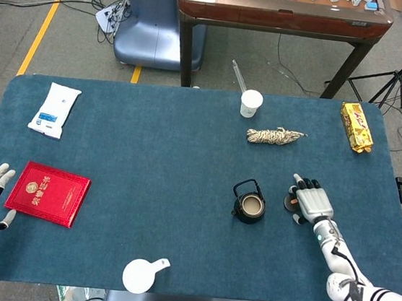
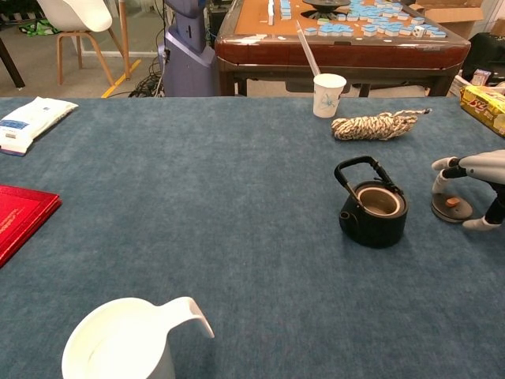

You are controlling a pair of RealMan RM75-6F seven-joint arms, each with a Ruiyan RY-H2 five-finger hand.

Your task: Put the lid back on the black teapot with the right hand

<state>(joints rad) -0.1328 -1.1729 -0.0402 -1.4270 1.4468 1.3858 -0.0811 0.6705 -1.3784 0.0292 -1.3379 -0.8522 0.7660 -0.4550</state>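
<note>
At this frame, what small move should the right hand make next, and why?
Probably close the right hand's fingers on the lid. The lid lies flat on the table beside the open black teapot, and the hand is down at it with fingers spread, not visibly gripping it.

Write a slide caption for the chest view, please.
Right hand down at the lid lying beside the open black teapot.

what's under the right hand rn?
The round dark teapot lid with its brown knob lies flat on the blue table, beside the open black teapot. The right hand is down at it, fingers spread; contact cannot be judged.
</note>
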